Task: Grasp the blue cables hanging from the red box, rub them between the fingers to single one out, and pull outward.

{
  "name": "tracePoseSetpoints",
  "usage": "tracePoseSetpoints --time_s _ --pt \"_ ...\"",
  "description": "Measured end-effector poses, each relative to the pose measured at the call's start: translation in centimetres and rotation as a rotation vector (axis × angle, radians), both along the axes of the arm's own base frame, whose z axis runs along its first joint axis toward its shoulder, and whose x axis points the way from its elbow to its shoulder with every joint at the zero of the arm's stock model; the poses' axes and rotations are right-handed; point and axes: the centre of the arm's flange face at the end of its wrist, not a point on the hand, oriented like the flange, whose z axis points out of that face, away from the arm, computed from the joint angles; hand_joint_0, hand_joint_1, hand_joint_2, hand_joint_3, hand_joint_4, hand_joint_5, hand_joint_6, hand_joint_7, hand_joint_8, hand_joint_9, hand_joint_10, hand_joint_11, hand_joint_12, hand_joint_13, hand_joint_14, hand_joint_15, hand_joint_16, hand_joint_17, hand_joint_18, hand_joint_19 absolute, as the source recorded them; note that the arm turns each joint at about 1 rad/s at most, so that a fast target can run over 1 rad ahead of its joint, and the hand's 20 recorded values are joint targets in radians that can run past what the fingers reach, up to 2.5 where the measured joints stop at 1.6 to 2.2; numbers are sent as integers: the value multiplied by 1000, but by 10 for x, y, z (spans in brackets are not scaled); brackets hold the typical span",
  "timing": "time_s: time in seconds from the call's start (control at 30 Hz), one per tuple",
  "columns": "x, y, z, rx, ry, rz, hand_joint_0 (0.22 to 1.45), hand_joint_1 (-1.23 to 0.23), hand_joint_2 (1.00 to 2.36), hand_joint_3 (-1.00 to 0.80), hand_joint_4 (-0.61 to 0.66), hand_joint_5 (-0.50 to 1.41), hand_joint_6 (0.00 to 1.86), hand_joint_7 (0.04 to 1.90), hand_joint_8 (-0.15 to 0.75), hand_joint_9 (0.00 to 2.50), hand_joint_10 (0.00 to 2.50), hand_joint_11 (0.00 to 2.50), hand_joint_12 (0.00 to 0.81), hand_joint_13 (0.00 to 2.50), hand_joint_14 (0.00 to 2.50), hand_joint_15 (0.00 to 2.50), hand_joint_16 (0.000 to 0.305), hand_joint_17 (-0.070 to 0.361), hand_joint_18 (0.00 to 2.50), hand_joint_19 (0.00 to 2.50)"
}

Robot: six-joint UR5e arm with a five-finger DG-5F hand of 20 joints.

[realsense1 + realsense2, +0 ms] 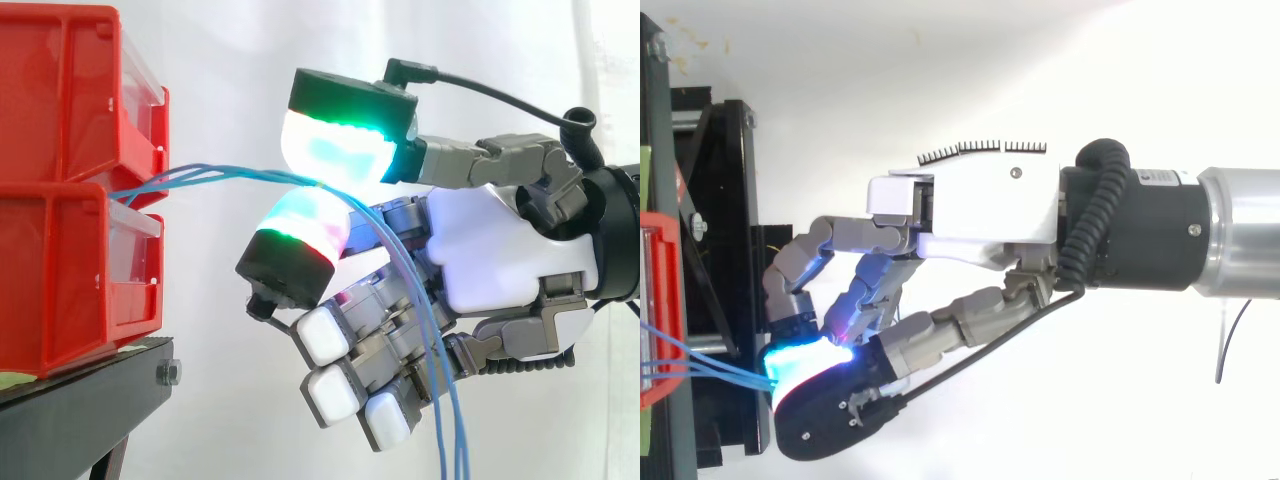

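Cables point(230, 173), thin and blue, run from the red box point(60, 260) into the hand point(500, 250), pinched between two glowing pads point(335, 150), tails hanging. Limp, probably slippery; best held just outside the box.

Lab test rig: white curtain point(230, 60) behind, red bins point(60, 190) on black stand point(80, 410).
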Motion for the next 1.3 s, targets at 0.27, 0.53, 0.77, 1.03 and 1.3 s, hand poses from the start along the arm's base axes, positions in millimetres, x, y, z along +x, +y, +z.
tracePoseSetpoints --time_s 0.27,0.53,0.77,1.03,1.3 --pt "0 0 0 0 0 -1 618 -841 1017 -108 63 -159 934 1013 346 898 12 449 429 833 16 462 54 122 806 476" --pt "0 0 0 0 0 -1 638 -867 1018 -160 56 -175 938 996 318 832 12 450 404 787 18 467 50 112 748 484" --pt "0 0 0 0 0 -2 504 -722 1000 -500 161 -153 909 979 354 911 12 444 433 828 18 469 55 123 781 498" --pt "0 0 0 0 0 -3 464 -713 1000 -500 177 -143 902 1000 375 950 11 442 452 850 15 464 58 131 820 497" --pt "-1 0 -1 -1 6 -3 611 -821 1016 -274 118 -147 908 1055 331 906 13 459 409 815 17 477 50 112 758 512"
